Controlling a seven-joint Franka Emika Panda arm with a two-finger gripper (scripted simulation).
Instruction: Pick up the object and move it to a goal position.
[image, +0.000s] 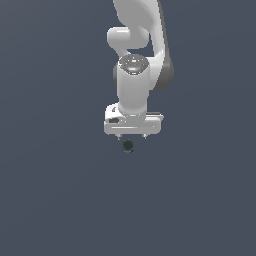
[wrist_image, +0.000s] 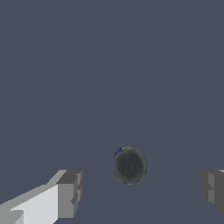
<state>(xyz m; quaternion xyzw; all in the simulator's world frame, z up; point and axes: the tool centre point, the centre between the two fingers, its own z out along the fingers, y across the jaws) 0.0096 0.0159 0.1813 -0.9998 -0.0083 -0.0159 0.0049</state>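
The object is a small, dark-topped can standing on the flat grey-blue ground just beneath the white hand of the arm. In the wrist view the can (wrist_image: 129, 166) sits between the two grey fingertips, a little ahead of them and touching neither. My gripper (image: 132, 136) is open, its fingers (wrist_image: 69, 194) spread far wider than the can; midway between the tips is only empty ground. In the exterior view only the short finger stubs show under the hand.
The white arm (image: 134, 75) rises straight above the hand toward the top of the exterior view. Around it there is only uniform grey-blue ground, with no other object or marker showing.
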